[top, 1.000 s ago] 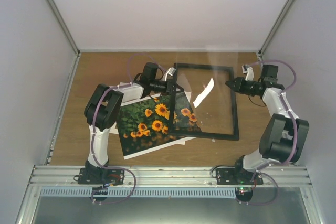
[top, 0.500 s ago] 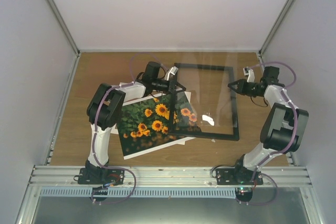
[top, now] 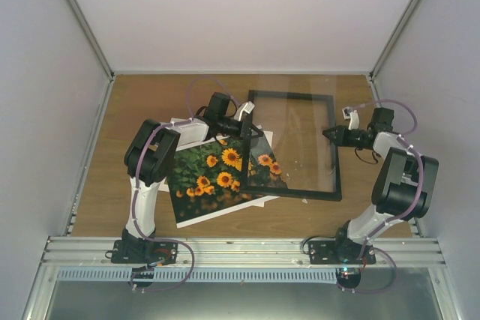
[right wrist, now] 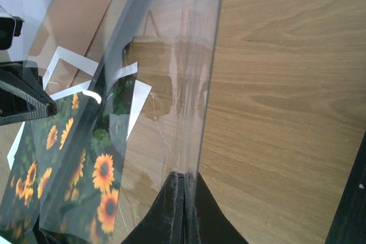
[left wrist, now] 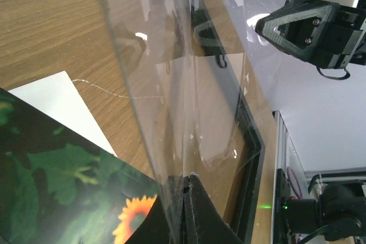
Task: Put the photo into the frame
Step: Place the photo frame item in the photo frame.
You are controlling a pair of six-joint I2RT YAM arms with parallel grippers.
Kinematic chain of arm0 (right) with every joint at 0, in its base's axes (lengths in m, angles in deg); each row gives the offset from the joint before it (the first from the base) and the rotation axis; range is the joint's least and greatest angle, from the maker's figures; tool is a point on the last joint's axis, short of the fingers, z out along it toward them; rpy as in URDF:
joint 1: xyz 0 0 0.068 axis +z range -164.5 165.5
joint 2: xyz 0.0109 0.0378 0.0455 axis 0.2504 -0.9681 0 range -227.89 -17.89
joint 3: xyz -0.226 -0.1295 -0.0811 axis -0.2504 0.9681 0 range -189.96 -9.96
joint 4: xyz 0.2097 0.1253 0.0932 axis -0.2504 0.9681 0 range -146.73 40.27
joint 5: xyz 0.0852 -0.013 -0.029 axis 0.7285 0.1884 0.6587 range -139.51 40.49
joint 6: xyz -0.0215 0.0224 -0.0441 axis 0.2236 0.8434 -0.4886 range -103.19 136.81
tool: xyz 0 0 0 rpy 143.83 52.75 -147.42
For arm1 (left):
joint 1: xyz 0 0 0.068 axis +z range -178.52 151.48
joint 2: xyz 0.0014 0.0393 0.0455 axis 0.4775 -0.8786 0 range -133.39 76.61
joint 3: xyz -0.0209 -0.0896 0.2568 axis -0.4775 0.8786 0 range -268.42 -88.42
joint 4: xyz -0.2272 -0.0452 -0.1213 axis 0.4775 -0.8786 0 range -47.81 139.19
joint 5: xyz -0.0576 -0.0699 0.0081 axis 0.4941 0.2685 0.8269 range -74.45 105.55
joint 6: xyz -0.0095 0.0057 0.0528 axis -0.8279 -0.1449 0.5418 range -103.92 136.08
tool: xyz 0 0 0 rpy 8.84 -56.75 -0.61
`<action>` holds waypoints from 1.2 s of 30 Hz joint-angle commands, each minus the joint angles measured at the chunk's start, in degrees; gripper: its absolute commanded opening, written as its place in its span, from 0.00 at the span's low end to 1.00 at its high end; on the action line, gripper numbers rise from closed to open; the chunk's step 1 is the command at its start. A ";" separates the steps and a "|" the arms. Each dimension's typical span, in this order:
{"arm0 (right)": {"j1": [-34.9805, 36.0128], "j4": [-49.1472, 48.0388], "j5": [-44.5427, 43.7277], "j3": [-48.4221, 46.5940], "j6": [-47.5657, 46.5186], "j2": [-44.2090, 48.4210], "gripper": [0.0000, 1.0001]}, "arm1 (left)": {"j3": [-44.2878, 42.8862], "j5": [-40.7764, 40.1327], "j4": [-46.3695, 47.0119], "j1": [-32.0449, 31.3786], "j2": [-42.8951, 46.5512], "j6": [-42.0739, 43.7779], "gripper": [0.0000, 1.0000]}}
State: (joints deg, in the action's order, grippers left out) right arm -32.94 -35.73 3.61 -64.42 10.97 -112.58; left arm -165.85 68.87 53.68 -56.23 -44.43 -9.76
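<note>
The photo of orange sunflowers lies flat at centre left, its right part under the black frame. The frame lies on the wood to its right. A clear sheet hangs tilted over the frame, held at both sides. My left gripper is shut on the sheet's left edge, seen close up at the left gripper with the clear sheet rising from it. My right gripper is shut on the right edge, shown as the right gripper on the clear sheet. The photo shows through it.
A white mat sticks out from under the photo's far-left corner. Grey walls close in the table on three sides, and a metal rail runs along the near edge. The frame's right bar lies just below the sheet.
My right gripper has come down and inward to the sheet's right edge and shut on it. The sheet has dropped lower and lost its bright glare. The left gripper has shifted slightly.
</note>
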 commanded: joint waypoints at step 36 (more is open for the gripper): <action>-1.09 -8.11 0.75 5.81 -12.78 -1.37 0.02 | 0.24 -5.07 -0.62 -0.52 1.39 8.87 0.00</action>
State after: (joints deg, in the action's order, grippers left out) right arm -33.48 -43.08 4.55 -59.59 0.93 -112.49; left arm -165.72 65.70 50.60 -56.27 -44.43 -2.68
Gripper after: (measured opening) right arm 0.020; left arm 0.019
